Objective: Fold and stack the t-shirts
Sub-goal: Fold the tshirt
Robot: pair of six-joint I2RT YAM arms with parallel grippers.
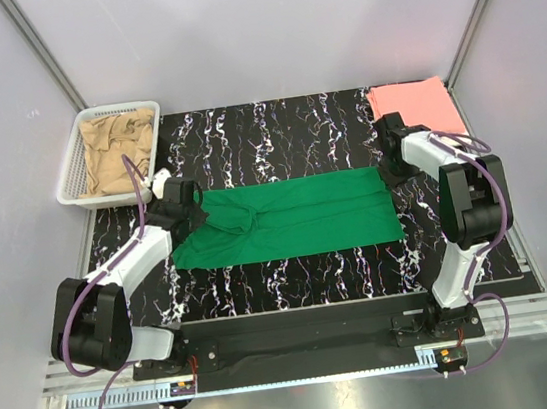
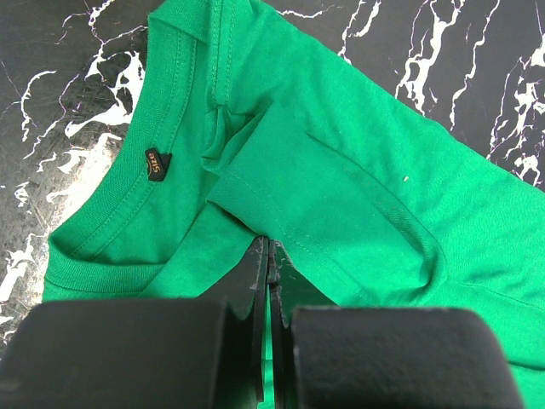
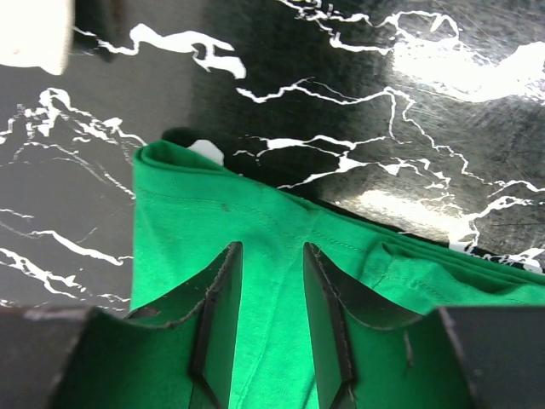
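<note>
A bright green t-shirt (image 1: 295, 217) lies folded lengthwise across the middle of the black marbled table. My left gripper (image 1: 191, 207) is at its collar end, where the cloth is bunched. In the left wrist view the gripper (image 2: 271, 243) is shut, with its tips on the hem of a folded-over sleeve (image 2: 341, 153). My right gripper (image 1: 389, 164) is at the hem end. In the right wrist view it (image 3: 272, 251) is open and straddles the green cloth (image 3: 187, 204). A tan t-shirt (image 1: 116, 144) lies crumpled in the basket. A salmon pink t-shirt (image 1: 417, 105) lies folded at the back right. The white t-shirt shows under the pink one.
The white mesh basket (image 1: 71, 181) stands at the back left corner of the table top. Grey walls close in the left, right and back sides. The collar label (image 2: 157, 162) shows in the left wrist view.
</note>
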